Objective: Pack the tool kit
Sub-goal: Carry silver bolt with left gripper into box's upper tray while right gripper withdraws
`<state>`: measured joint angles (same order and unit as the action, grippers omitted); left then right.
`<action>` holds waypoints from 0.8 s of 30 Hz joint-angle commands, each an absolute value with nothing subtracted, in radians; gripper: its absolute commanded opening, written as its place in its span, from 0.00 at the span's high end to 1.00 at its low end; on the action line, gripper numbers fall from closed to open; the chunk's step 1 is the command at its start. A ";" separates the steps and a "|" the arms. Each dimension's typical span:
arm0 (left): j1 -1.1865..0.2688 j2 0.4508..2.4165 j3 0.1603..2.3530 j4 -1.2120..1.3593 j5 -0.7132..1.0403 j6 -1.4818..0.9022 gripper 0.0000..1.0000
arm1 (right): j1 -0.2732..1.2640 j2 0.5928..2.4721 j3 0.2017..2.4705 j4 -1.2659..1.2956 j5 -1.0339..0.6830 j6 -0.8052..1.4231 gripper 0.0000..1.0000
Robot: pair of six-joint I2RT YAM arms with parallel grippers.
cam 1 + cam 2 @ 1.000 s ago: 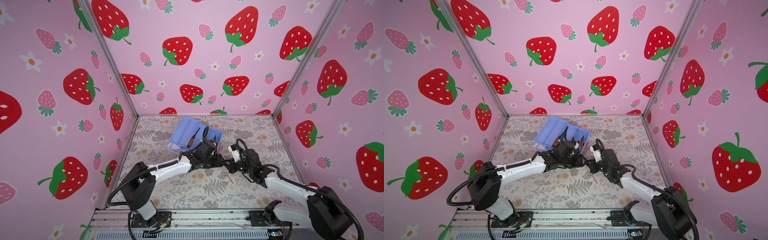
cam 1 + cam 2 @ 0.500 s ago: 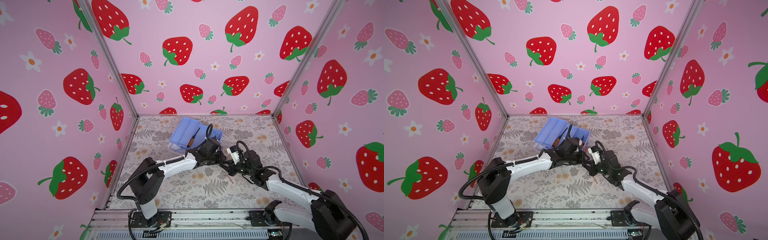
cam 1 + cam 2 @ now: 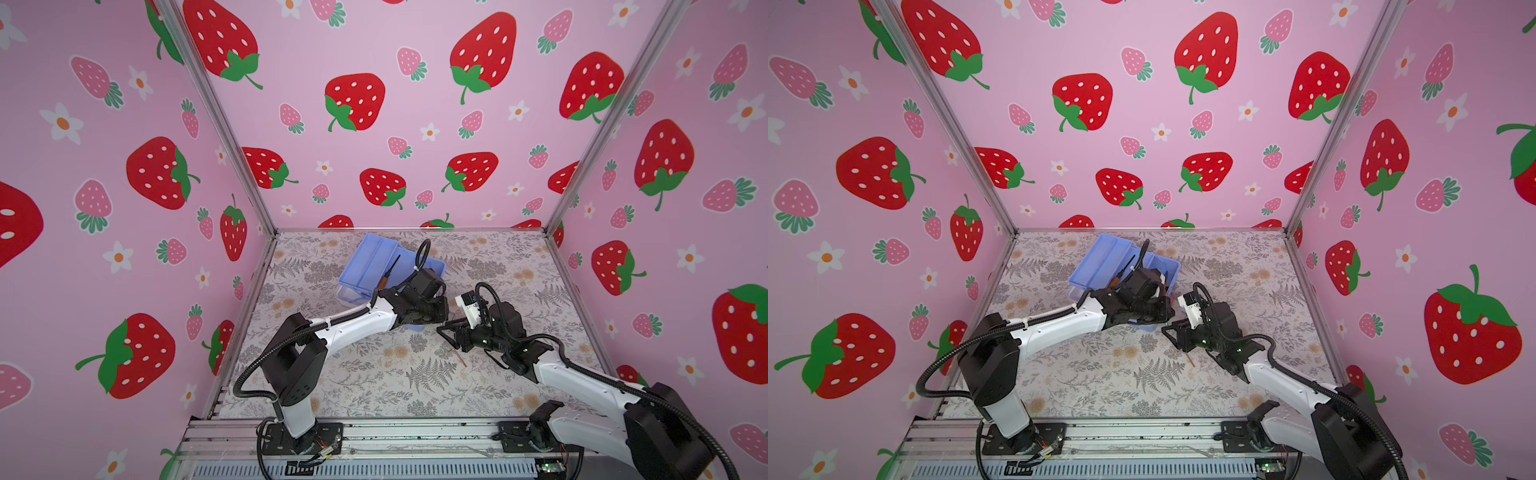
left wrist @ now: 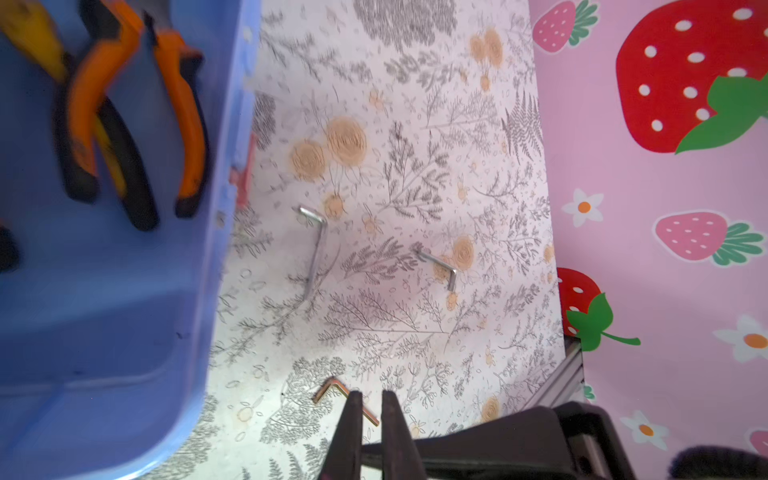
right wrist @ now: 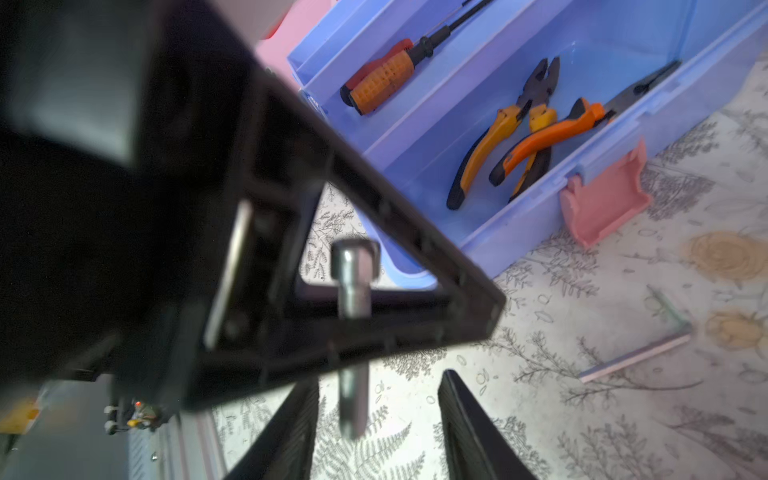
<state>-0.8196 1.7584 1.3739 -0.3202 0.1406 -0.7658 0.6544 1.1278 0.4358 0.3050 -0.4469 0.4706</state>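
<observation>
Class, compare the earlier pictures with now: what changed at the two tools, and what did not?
The left tool closed on the silver hex key; the right tool opened and let go. The blue box, the pliers in it and the gold hex key stayed put.

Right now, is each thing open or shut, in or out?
Tool box: open, latch undone.
Pliers: inside the tool box.
Screwdriver: in the tray.
Silver hex key: held off the table.
Left gripper: shut on the silver hex key.
Right gripper: open.
Loose hex keys: three, lying on the table.
</observation>
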 commanded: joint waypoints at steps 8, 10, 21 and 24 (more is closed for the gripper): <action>-0.624 1.709 1.712 -0.721 -0.153 -0.468 1.00 | 0.644 1.094 0.434 0.307 -0.295 0.418 0.44; -0.601 1.740 1.772 -0.805 -0.244 -0.420 1.00 | 0.642 1.100 0.440 0.306 -0.262 0.409 0.44; -0.519 2.012 2.020 -1.089 -0.507 -0.339 1.00 | 0.617 1.187 0.432 0.347 -0.232 0.372 0.45; -0.516 2.083 2.078 -1.123 -0.560 -0.335 1.00 | 0.608 1.198 0.413 0.369 -0.241 0.381 0.45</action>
<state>-0.5125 2.0529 2.0026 -1.0183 -0.4538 -0.3588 0.6174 1.1893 0.4324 0.3237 -0.2462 0.3885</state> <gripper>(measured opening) 0.113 0.550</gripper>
